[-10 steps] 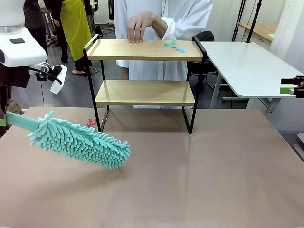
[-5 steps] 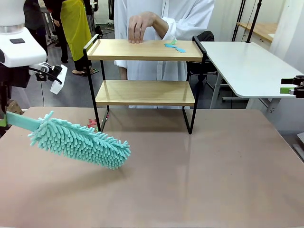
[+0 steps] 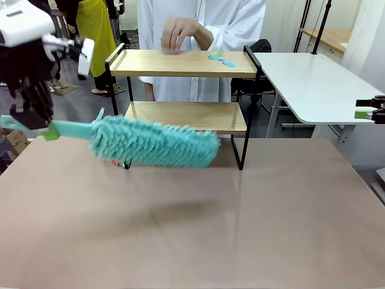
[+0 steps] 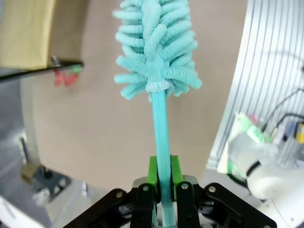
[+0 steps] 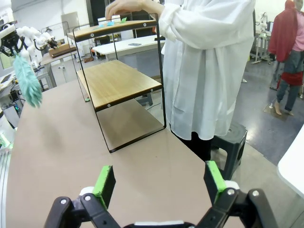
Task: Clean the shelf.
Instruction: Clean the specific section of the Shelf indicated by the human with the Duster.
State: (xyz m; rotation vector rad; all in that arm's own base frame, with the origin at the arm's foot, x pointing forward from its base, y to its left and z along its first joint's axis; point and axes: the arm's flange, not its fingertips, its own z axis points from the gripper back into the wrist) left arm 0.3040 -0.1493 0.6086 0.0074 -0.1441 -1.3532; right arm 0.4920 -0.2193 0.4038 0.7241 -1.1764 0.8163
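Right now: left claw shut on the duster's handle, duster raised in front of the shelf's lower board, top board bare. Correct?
Not bare. The front view shows small blue-green scraps on the top board of the shelf, near its right end. The rest is right: the left claw is shut on the handle of the duster, which is raised in front of the lower board.

Turquoise duster [image 3: 155, 144], light wooden shelf [image 3: 180, 63] with black frame, white coat [image 3: 240, 24], brown table [image 3: 271, 211].

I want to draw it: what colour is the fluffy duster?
Turquoise all over; the duster shows best in the front view.
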